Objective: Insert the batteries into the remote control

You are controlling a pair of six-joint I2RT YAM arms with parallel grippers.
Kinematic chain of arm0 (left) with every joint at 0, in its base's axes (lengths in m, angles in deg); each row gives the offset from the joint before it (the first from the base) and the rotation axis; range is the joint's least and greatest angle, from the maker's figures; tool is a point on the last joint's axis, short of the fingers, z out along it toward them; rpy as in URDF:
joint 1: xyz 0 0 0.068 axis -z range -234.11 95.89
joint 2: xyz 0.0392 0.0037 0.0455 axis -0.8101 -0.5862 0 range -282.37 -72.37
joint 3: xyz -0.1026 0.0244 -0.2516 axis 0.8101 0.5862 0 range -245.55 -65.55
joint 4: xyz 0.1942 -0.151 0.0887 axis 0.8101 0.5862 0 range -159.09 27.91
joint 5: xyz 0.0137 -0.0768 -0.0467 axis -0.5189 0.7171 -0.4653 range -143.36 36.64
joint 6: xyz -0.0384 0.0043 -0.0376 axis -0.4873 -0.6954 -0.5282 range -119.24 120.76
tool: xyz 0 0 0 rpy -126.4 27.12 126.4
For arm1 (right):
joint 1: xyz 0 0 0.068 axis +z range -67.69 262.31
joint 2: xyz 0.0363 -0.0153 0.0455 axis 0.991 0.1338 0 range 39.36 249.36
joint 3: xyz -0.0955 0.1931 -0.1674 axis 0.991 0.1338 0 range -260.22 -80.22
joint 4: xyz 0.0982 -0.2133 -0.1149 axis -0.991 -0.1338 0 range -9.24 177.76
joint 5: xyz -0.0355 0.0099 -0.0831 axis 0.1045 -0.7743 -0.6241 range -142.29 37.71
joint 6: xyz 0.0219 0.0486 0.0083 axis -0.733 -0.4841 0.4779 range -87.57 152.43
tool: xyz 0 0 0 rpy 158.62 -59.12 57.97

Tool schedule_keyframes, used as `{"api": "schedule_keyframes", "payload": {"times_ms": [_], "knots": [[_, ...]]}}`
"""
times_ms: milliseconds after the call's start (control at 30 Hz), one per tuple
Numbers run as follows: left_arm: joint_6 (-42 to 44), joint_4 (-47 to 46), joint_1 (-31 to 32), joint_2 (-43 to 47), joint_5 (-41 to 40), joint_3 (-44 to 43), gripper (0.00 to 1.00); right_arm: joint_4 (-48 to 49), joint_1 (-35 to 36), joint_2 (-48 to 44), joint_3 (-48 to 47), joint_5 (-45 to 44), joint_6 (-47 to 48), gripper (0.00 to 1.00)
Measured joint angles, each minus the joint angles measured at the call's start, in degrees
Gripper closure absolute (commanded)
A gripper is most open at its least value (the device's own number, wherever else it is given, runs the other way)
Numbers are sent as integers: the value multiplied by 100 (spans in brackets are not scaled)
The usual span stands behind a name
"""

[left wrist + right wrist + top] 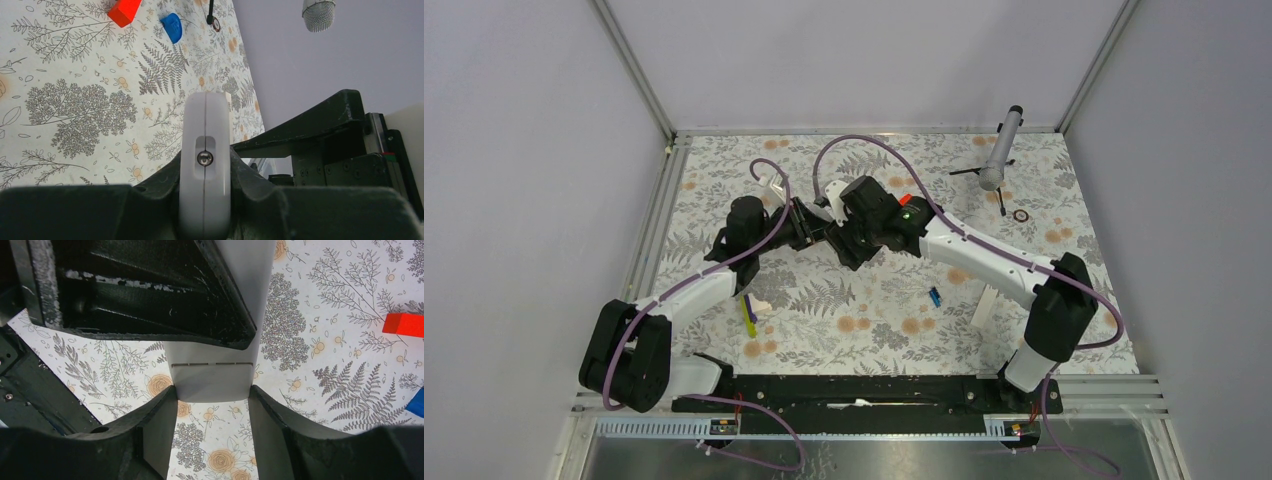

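**Remote** (205, 125), at upper centre of the top view where my two arms meet, apparently lifted off the table (874, 330). My left gripper (205, 172) is clamped on its two broad faces. In the left wrist view it therefore shows edge-on, with its infrared emitter facing the lens. This hold steadies the body and leaves the far end free.

My right gripper (212, 392) is about half open on that far end, one finger (157, 430) against each long edge. In the right wrist view the fingers sit just below the cover seam (210, 363). I judge this grip is placed to slide the cover off while the left resists the pull. The compartment looks closed, so loading is not yet begun.

**Blue battery** (934, 296) lies on the table right of centre in the top view, well apart from the remote and on the right arm's side. The red-and-black battery I cannot find in any view.

**Red block** (404, 324) and **blue cap** (171, 26) lie near each other on the table beyond the remote and play no part.

**Risk:** the cover may stick, or the remote may twist in the left hold.
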Motion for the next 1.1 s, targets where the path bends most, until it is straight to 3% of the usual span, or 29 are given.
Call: {"api": "schedule_keyframes", "payload": {"times_ms": [767, 1100], "knots": [[-1513, -592, -310, -400, 883, 17, 100, -1517, 0, 866, -1604, 175, -26, 33], [-2457, -1364, -417, -476, 1534, 17, 100, -1427, 15, 1150, -1832, 319, -26, 19]]}}
